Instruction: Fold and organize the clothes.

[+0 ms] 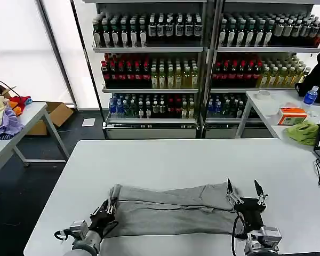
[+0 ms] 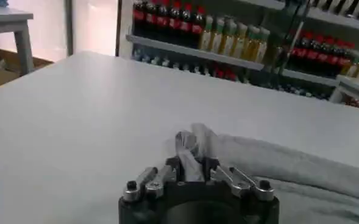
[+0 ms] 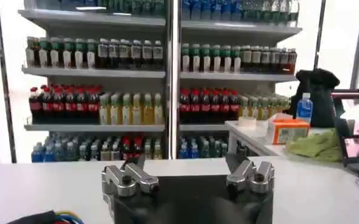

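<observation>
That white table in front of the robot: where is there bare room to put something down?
The white table is bare between the folded grey trousers and its far edge, and to either side. The near edge is crowded: the left gripper pinches the trousers' corner, and the right gripper stands open at their other end.

Shelves of bottled drinks [image 1: 149, 32] fill the frame's top. A cardboard box [image 1: 56, 114] sits at left. A green cloth [image 1: 304, 132] lies at right.
</observation>
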`<state>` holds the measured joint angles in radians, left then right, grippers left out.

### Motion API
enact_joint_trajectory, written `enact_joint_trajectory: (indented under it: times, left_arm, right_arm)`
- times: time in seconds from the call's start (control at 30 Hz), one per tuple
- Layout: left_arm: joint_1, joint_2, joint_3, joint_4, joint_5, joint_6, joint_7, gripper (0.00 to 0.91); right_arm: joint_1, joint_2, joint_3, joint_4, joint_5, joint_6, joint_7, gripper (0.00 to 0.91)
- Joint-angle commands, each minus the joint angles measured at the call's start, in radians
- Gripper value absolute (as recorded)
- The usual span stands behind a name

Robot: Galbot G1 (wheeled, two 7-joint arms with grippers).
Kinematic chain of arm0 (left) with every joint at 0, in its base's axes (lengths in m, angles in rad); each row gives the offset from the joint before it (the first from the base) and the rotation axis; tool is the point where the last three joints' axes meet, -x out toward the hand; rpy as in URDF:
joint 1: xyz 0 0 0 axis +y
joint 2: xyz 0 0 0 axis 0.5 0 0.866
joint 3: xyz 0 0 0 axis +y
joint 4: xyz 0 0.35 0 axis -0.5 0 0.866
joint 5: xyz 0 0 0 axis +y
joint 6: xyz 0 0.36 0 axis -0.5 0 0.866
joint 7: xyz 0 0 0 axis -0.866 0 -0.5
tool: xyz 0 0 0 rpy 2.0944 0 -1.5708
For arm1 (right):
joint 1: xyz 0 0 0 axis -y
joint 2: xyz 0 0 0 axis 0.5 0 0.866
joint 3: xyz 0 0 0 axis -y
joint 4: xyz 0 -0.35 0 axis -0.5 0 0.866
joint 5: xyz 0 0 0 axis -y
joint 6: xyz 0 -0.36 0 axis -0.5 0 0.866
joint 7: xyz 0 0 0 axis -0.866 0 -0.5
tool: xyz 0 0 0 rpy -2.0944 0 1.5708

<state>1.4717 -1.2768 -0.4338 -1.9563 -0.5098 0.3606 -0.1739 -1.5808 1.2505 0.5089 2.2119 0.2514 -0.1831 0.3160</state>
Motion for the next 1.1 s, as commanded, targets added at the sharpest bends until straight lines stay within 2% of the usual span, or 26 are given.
enact_joint_trajectory:
  times: [0.03, 0.23, 0.33, 0.5, 0.57, 0.7, 0.77, 0.9, 1.1]
  left_arm:
    - [0.010, -0.009, -0.006, 0.010, 0.026, -0.059, 0.047, 0.000]
    - [0.002, 0.007, -0.063, 0.022, 0.029, -0.100, 0.058, 0.000]
    - [-0.007, 0.052, -0.147, 0.014, 0.005, -0.105, 0.066, 0.000]
    - [-0.045, 0.188, -0.363, 0.042, -0.050, -0.107, 0.096, 0.000]
    - [-0.071, 0.276, -0.461, 0.080, -0.060, -0.108, 0.107, 0.000]
    - [-0.111, 0.385, -0.563, 0.130, -0.059, -0.111, 0.120, 0.000]
    - [-0.108, 0.405, -0.571, 0.106, -0.040, -0.107, 0.132, 0.000]
    - [-0.080, 0.378, -0.511, 0.028, 0.061, -0.107, 0.151, 0.000]
    - [-0.018, 0.283, -0.306, -0.114, 0.135, -0.096, 0.142, 0.000]
  right_arm:
    - [0.009, -0.005, 0.015, 0.001, 0.008, -0.003, 0.004, 0.907]
    - [0.026, -0.009, 0.017, -0.007, 0.017, -0.004, 0.008, 0.907]
    - [0.039, -0.012, 0.017, -0.017, 0.022, -0.006, 0.009, 0.907]
    - [0.067, -0.014, 0.014, -0.028, 0.031, -0.010, 0.010, 0.907]
    - [0.077, -0.013, 0.011, -0.033, 0.032, -0.011, 0.011, 0.907]
    - [0.089, -0.014, 0.005, -0.038, 0.035, -0.012, 0.011, 0.907]
    - [0.095, -0.012, 0.005, -0.041, 0.036, -0.014, 0.012, 0.907]
    - [0.097, -0.008, 0.007, -0.043, 0.034, -0.015, 0.013, 0.907]
    - [0.062, -0.004, 0.033, -0.016, 0.031, -0.016, 0.012, 0.907]
